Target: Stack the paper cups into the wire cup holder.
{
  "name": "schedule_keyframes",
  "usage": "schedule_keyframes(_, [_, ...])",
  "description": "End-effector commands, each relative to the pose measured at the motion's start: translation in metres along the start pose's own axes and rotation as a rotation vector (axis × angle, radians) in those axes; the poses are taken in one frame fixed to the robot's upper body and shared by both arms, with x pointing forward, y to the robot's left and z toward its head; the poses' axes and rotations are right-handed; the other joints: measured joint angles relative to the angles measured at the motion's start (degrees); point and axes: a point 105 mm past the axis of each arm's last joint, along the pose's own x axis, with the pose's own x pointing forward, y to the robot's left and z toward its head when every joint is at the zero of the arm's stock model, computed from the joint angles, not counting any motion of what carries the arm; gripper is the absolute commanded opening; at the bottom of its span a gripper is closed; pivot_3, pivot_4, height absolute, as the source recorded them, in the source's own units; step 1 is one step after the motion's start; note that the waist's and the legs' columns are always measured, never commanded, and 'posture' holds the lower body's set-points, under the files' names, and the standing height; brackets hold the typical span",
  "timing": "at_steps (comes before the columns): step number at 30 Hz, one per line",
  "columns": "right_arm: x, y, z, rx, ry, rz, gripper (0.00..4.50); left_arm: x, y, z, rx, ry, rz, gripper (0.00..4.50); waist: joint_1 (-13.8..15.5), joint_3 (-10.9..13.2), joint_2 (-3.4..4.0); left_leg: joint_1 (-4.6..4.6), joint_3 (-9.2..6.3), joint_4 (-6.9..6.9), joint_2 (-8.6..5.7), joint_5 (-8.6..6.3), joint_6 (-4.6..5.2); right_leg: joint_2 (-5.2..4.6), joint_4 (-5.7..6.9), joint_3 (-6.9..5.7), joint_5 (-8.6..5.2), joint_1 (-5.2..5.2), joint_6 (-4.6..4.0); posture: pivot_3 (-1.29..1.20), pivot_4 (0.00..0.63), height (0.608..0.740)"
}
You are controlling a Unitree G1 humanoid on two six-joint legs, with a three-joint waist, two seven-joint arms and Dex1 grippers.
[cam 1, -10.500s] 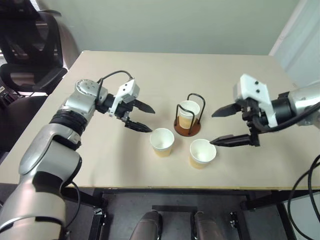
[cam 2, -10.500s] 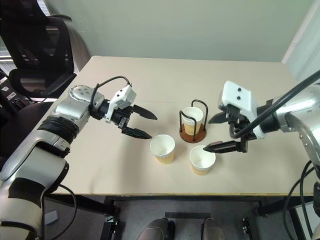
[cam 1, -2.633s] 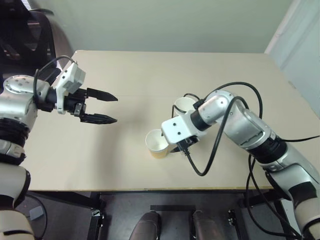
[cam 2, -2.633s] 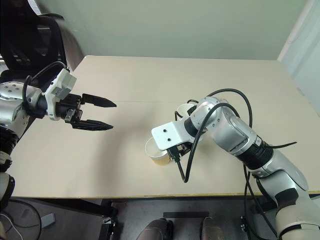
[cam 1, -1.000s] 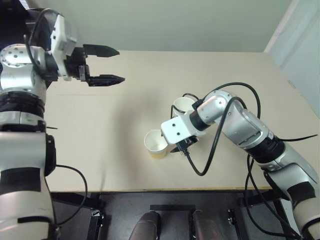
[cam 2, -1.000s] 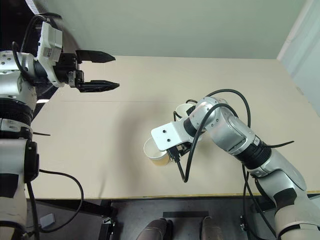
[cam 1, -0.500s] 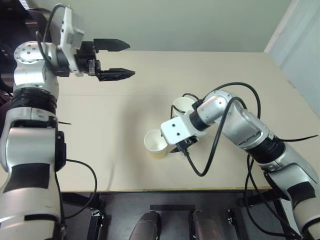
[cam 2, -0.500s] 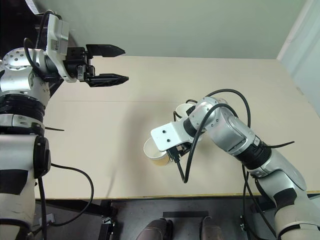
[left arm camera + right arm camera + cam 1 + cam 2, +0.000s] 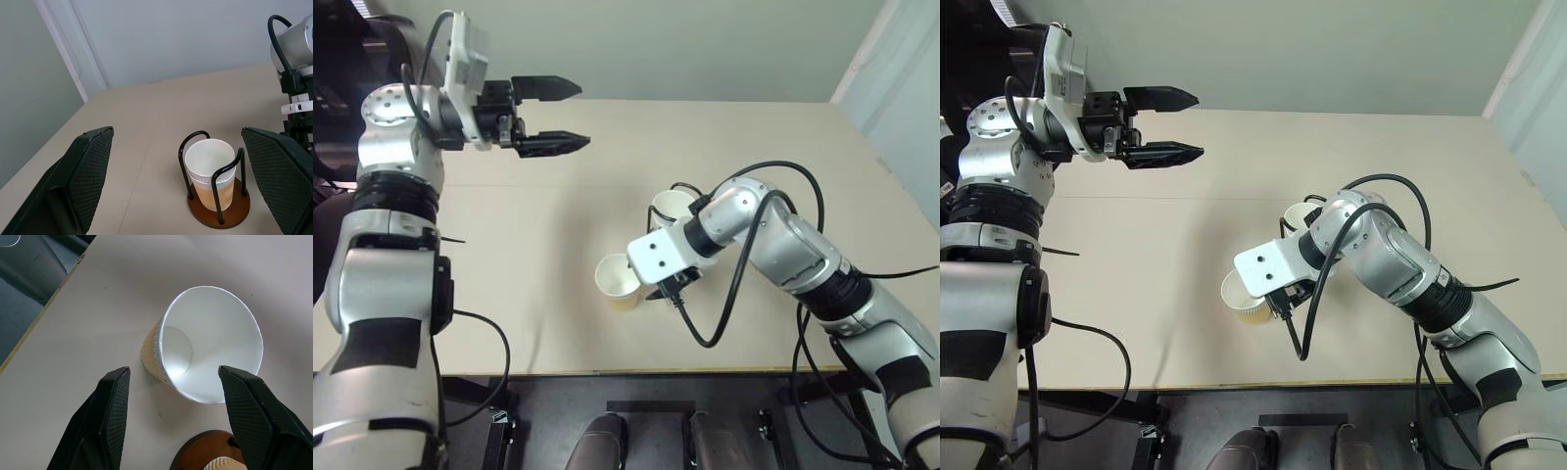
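Left gripper (image 9: 570,116) is raised over the far left part of the table (image 9: 509,255), fingers spread wide and pointing level toward the right, nothing between them. Its wrist view looks past the two black finger pads (image 9: 93,176) at the wire cup holder (image 9: 217,188), which stands upright on its round brown base with stacked paper cups (image 9: 211,171) nested inside; a second rim line shows just below the top rim. Right gripper (image 9: 181,396) hangs low near the middle of the table, angled down, jaws apart and straddling a loose paper cup (image 9: 208,345) without pinching it; clear gaps show on both sides of the cup wall. This loose cup (image 9: 619,282) stands mouth up on the table just beside the holder's base, on the side nearer the robot. From the head camera the holder (image 9: 674,204) sits partly hidden behind the right arm's wrist, near the table's centre. A black cable (image 9: 773,176) loops over the right forearm.
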Motion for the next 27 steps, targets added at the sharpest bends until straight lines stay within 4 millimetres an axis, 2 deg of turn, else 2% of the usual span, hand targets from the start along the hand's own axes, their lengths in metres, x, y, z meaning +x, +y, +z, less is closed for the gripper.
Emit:
schedule_keyframes(1, [-0.008,-0.002,0.006,-0.030,-0.008,-0.029,2.86,0.002,-0.003,0.014,0.046,-0.021,-0.043,4.50,-0.09,0.00,-0.01,0.00,0.02,-0.02,-0.02,0.01,-0.01,0.04,0.01,-0.07,-0.01,0.00,-0.02,0.00,0.150,0.740])
schedule_keyframes(8, [-0.008,-0.002,0.005,-0.023,-0.002,-0.032,2.86,0.012,-0.009,0.010,0.025,-0.022,-0.092,4.50,0.00,0.00,-0.01,-0.06,-0.34,-0.01,0.02,0.09,-0.12,-0.01,0.03,-0.52,-0.01,0.09,-0.07,0.00,0.150,0.740])
schedule_keyframes(13, [-0.009,-0.002,0.004,-0.018,0.002,-0.035,2.86,0.020,-0.025,0.000,-0.032,0.041,-0.189,4.50,0.07,-0.01,-0.01,-0.06,-0.61,-0.03,-0.02,0.16,-0.24,0.00,0.03,-0.70,0.03,0.15,-0.10,0.00,0.150,0.740])
schedule_keyframes(21, [-0.011,-0.002,0.002,-0.012,0.008,-0.037,2.86,0.012,-0.051,-0.017,-0.093,0.207,-0.321,4.50,0.11,-0.01,-0.01,-0.05,-0.79,-0.07,0.06,0.30,-0.47,0.13,0.08,-0.79,0.10,0.14,-0.19,0.00,0.150,0.740])
schedule_keyframes(27, [-0.011,-0.002,0.000,-0.010,0.010,-0.037,2.86,0.014,-0.066,-0.011,-0.132,0.206,-0.406,4.50,0.37,0.00,-0.01,-0.06,-0.83,-0.05,0.03,0.31,-0.49,0.09,0.06,-0.84,0.03,0.21,-0.41,0.00,0.150,0.740])
